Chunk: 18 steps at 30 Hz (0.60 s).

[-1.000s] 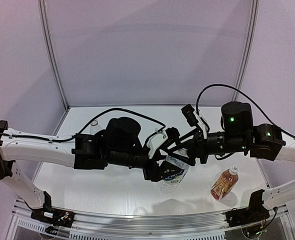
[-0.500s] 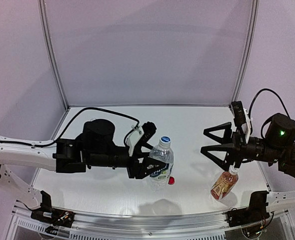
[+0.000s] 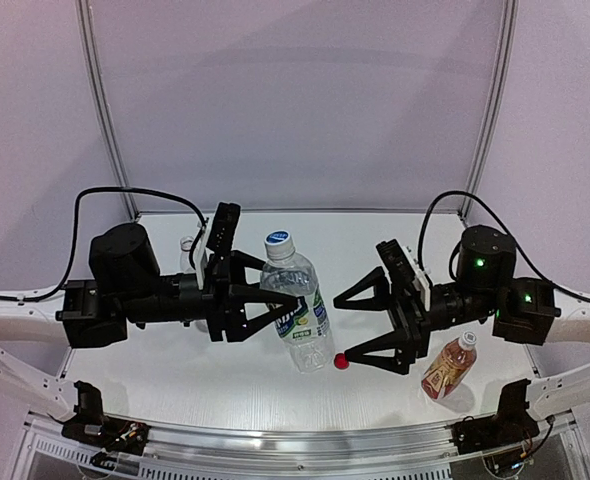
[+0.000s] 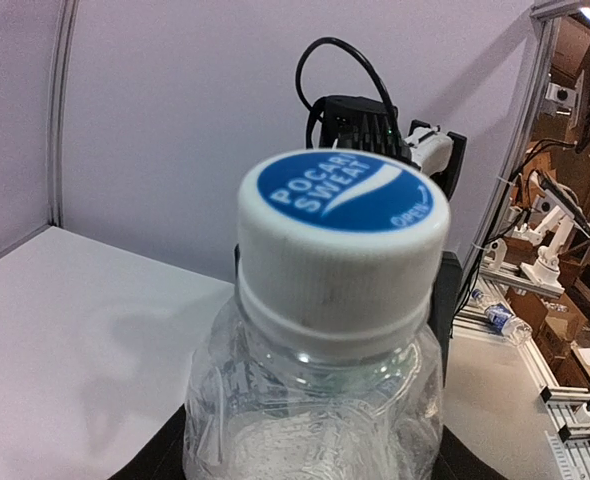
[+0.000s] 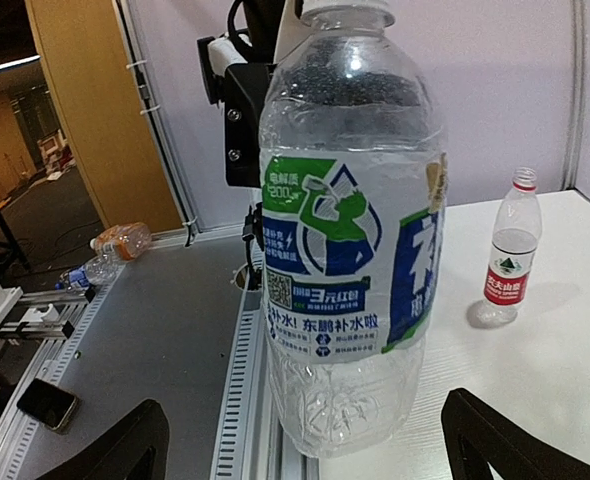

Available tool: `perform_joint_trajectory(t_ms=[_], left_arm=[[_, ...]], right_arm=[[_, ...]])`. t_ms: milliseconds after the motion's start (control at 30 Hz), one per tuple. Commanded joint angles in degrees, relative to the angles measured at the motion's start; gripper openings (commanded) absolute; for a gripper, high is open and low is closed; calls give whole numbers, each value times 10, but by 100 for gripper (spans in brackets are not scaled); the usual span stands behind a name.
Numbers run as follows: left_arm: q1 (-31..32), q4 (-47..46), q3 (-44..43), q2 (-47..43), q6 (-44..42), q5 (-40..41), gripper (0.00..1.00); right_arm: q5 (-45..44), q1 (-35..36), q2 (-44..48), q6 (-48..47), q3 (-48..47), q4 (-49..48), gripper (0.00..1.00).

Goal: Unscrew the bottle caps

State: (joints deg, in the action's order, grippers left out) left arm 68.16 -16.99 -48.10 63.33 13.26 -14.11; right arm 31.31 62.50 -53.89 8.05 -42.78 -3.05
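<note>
top external: bottle (image 3: 306, 330) clamped in left hand (image 3: 278, 304), right hand (image 3: 346, 331) just beside.

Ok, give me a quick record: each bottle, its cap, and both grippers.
left gripper: shut on green bottle, held upright
blue-and-white cap: on green bottle
right gripper: open, beside green bottle
red cap: loose on table
red-label bottle: standing back left, uncapped
amber bottle: standing at right, cap on
</note>
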Motion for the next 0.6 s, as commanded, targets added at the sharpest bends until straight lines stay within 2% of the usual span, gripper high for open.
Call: perform_joint_trajectory(t_ms=[0,300,567], left_arm=[[-5,-35,10,-6,25,-9,60],[-3,-72,12,4,44,-14,64],[4,-86,16,4,34,7,64]], right_arm=[[65,3,-44,-23,-50,-43,96],[38,3,-114,-13,-85,-69,91],[7,4,-139,14,-82,-107,77]])
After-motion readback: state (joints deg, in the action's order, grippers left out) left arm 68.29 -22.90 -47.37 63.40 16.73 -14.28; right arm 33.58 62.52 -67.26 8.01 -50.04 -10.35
